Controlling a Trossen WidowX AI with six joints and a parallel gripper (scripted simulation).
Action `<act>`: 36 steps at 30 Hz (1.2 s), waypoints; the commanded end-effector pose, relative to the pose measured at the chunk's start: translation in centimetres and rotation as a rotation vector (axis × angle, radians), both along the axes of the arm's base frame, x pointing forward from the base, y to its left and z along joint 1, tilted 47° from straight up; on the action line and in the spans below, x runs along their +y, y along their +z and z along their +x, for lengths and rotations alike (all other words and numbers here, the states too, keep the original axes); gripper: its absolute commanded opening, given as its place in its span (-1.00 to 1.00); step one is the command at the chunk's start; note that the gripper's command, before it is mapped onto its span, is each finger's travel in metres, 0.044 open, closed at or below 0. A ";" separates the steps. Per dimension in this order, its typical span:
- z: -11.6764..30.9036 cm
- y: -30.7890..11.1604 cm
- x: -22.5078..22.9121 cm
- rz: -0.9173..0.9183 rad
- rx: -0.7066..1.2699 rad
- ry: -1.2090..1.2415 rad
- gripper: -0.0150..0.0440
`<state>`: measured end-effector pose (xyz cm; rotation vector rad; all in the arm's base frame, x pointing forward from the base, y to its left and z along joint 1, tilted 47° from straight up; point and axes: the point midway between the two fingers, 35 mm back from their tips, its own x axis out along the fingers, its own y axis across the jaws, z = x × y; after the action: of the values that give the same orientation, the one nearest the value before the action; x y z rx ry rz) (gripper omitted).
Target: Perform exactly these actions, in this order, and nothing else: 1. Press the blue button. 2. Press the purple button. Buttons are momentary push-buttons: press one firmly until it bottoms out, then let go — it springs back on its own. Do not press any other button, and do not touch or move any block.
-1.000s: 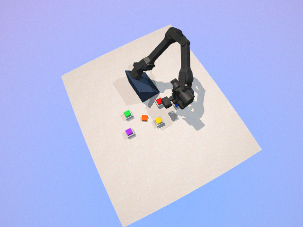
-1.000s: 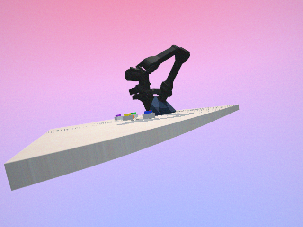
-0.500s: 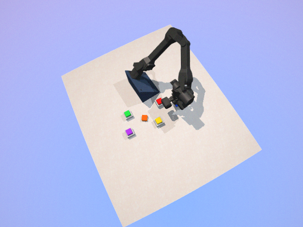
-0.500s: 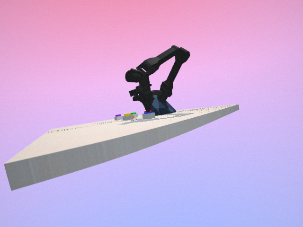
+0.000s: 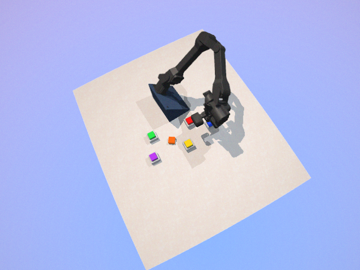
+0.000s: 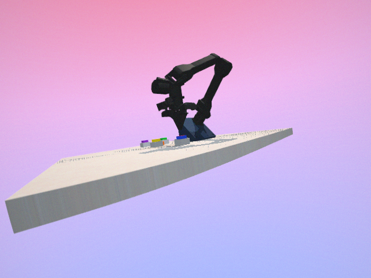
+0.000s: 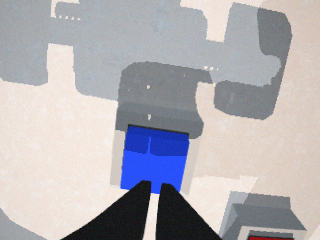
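Note:
The blue button [image 5: 209, 124] [image 6: 181, 137] [image 7: 154, 167] sits on a grey base, partly hidden under the arm in the top view. Its cap stands raised. My gripper [image 6: 180, 130] [image 7: 155, 191] is shut and empty, pointing down. In the wrist view its fingertips overlap the near edge of the blue cap, and their shadow falls on the cap's far part. In the exterior view the tips are a little above the cap's height; contact is not visible. The purple button [image 5: 153, 157] [image 6: 144, 141] stands raised on its base, away from the gripper.
The red button [image 5: 189, 120] [image 7: 272, 238] is close beside the blue one. The yellow button [image 5: 188, 143] [image 6: 156, 140], orange block [image 5: 171, 140] [image 6: 163, 143] and green button [image 5: 151, 135] [image 6: 163, 138] stand farther along. The dark blue arm mount [image 5: 174, 106] [image 6: 204, 131] is behind the red button.

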<state>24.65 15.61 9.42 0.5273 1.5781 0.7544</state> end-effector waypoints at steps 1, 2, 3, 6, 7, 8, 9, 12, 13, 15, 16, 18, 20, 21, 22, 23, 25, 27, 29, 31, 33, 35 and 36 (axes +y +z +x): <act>0.4 1.6 -1.6 -0.001 -0.002 0.005 -0.42; 0.7 2.7 -2.7 -0.002 -0.002 0.005 -0.42; 0.8 3.6 -3.6 -0.001 -0.001 0.006 -0.42; 0.8 4.3 -4.4 0.000 -0.001 0.006 -0.42; 0.8 4.3 -4.4 0.000 -0.001 0.006 -0.42; 1.0 4.2 -4.5 -0.001 -0.001 0.005 -0.42; 1.6 3.7 -5.0 -0.006 -0.003 0.003 -0.42; 4.3 1.1 -7.9 -0.026 -0.010 -0.004 -0.42; 5.1 0.1 -9.0 -0.032 -0.011 -0.006 -0.42; 6.5 -2.1 -11.3 -0.042 -0.013 -0.009 -0.42; 7.0 -3.2 -12.5 -0.046 -0.013 -0.009 -0.42; 7.9 -5.6 -15.0 -0.051 -0.013 -0.009 -0.42; 8.4 -8.1 -17.5 -0.053 -0.013 -0.008 -0.42; 8.5 -9.4 -18.8 -0.053 -0.012 -0.007 -0.42; 8.5 -10.7 -20.0 -0.052 -0.012 -0.006 -0.42; 8.4 -12.1 -21.3 -0.049 -0.011 -0.005 -0.42; 7.9 -14.9 -23.6 -0.042 -0.010 -0.001 -0.42; 7.1 -17.7 -25.8 -0.031 -0.010 0.002 -0.42; 6.3 -19.6 -27.2 -0.022 -0.011 0.005 -0.42; 6.2 -19.9 -27.3 -0.021 -0.011 0.006 -0.42; 6.2 -19.9 -27.3 -0.021 -0.011 0.006 -0.42; 6.2 -19.9 -27.3 -0.021 -0.011 0.006 -0.42; 6.2 -19.9 -27.3 -0.021 -0.011 0.006 -0.42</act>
<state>30.29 -11.67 -10.61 0.5363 1.5862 0.7346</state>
